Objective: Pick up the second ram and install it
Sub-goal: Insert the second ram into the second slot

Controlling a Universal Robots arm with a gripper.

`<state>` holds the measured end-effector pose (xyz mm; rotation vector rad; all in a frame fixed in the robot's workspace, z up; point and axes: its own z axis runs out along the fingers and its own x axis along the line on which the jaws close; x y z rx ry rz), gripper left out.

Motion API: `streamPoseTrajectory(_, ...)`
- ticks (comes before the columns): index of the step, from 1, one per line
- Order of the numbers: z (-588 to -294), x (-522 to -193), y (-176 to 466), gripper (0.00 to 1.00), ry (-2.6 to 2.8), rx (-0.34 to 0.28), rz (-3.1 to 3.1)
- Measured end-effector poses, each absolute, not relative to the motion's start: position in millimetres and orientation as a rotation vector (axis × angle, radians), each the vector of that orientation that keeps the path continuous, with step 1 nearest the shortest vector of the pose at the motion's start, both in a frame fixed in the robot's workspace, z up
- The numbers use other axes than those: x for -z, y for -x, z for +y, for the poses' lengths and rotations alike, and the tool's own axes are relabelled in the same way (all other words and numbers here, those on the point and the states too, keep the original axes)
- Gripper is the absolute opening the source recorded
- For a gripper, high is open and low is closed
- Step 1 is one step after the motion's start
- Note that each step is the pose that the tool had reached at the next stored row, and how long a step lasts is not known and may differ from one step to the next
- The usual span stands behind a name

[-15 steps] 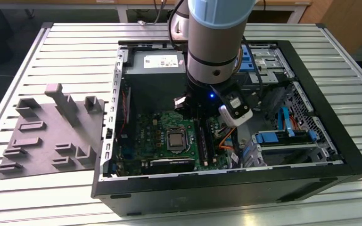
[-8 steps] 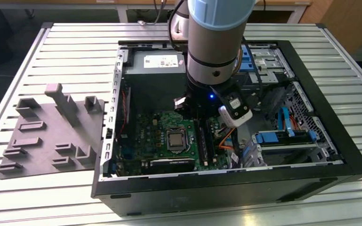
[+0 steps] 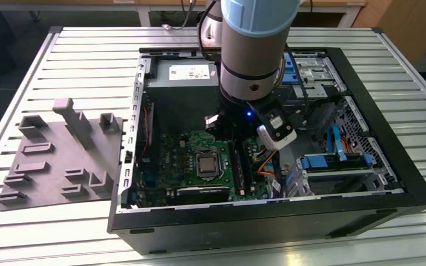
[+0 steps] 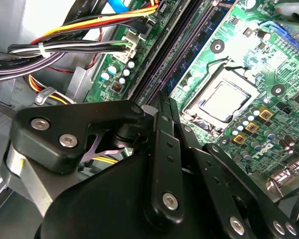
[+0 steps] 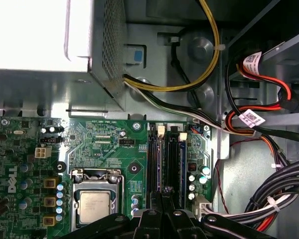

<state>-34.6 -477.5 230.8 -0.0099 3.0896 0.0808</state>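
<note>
- Your gripper (image 4: 164, 107) had its fingers (image 4: 165, 149) pressed together, seemingly closed on the second ram (image 5: 168, 159).
- Beside the fingers lay the processor (image 5: 94, 206).

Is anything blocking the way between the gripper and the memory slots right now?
Nothing visible does. In the first wrist view the gripper hangs directly above the memory slots, and the cable bundle lies off to their side, not across them.
</note>
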Motion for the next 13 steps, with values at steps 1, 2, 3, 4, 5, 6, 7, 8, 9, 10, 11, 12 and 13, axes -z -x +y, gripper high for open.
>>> streamPoseTrajectory(1,-477.5,-230.6,34.6,0.12,0.01,-0.082,3.09)
streamPoseTrajectory(2,-477.5,-230.5,34.6,0.12,0.01,-0.082,3.09)
streamPoseTrajectory(3,-477.5,-230.3,34.6,0.12,0.01,-0.083,3.09)
streamPoseTrajectory(4,-477.5,-230.1,34.6,0.12,0.01,-0.085,3.09)
streamPoseTrajectory(5,-477.4,-230.0,34.6,0.12,0.01,-0.086,3.089)
streamPoseTrajectory(6,-477.4,-230.0,34.6,0.12,0.01,-0.086,3.089)
streamPoseTrajectory(7,-477.4,-230.0,34.6,0.12,0.01,-0.087,3.089)
streamPoseTrajectory(8,-477.5,-230.0,34.6,0.12,0.01,-0.087,3.089)
streamPoseTrajectory(9,-477.5,-229.9,34.6,0.12,0.01,-0.087,3.09)
streamPoseTrajectory(10,-477.5,-229.9,34.6,0.12,0.01,-0.087,3.089)
streamPoseTrajectory(11,-477.5,-229.8,34.6,0.12,0.01,-0.088,3.089)
streamPoseTrajectory(12,-477.5,-229.8,34.6,0.12,0.01,-0.089,3.089)
streamPoseTrajectory(13,-477.5,-229.7,34.6,0.12,0.01,-0.09,3.089)
